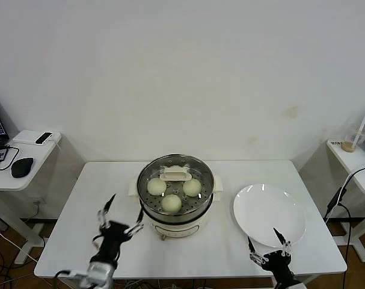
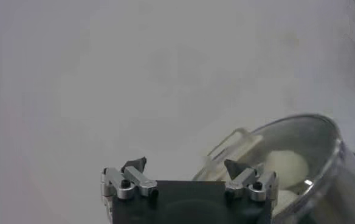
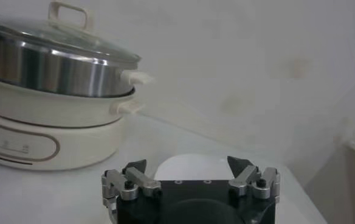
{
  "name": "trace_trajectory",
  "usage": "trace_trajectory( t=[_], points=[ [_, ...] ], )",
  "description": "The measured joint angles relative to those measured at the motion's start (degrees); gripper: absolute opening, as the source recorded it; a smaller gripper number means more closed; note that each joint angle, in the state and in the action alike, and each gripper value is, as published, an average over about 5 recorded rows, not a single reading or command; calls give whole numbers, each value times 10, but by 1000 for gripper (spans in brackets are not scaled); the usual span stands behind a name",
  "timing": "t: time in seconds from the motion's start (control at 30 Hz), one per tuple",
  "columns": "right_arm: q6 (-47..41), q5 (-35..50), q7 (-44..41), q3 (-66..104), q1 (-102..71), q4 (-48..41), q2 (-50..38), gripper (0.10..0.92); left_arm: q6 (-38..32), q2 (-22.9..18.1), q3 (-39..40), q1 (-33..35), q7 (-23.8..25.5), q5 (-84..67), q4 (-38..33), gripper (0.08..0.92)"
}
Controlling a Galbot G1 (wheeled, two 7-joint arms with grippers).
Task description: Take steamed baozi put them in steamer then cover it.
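The steamer [image 1: 170,226] stands mid-table with the glass cover [image 1: 203,170] on it, its cream handle [image 1: 175,176] at the centre. Through the glass I see three baozi [image 1: 156,186] [image 1: 192,186] [image 1: 171,203]; a fourth is partly hidden behind the handle. My left gripper [image 1: 123,212] is open and empty, just left of the steamer; in the left wrist view [image 2: 185,164] the covered steamer [image 2: 323,152] lies beside it. My right gripper [image 1: 267,242] is open and empty at the table's front right, over the near rim of the plate; in the right wrist view [image 3: 187,163] the steamer [image 3: 50,128] stands off to one side.
A flat white plate [image 1: 269,214], empty, lies right of the steamer. Side tables stand at far left with a mouse [image 1: 21,167] and at far right with a cup [image 1: 358,139]. A white wall is behind the table.
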Motion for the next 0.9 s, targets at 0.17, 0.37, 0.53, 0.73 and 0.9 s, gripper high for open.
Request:
trace_trajectory(
  t=[0.17,0.37,0.53,0.73,0.9],
  points=[
    [13,31,5,-5,-14,-2,-13,823,-59,-6,-38,71,-13,-74,13,823],
    [20,58,14,-14,-32,4,-18,823,-100,-8,-64,123,-18,-126,30,823],
    [17,74,22,-19,-48,15,-20,823,-115,-11,-78,144,-25,-147,33,823],
    [4,84,34,-26,-62,29,-19,823,-119,-17,-91,156,-32,-161,32,823],
    [-3,90,43,-32,-67,37,-19,823,-116,-22,-96,160,-33,-167,28,823]
  ],
)
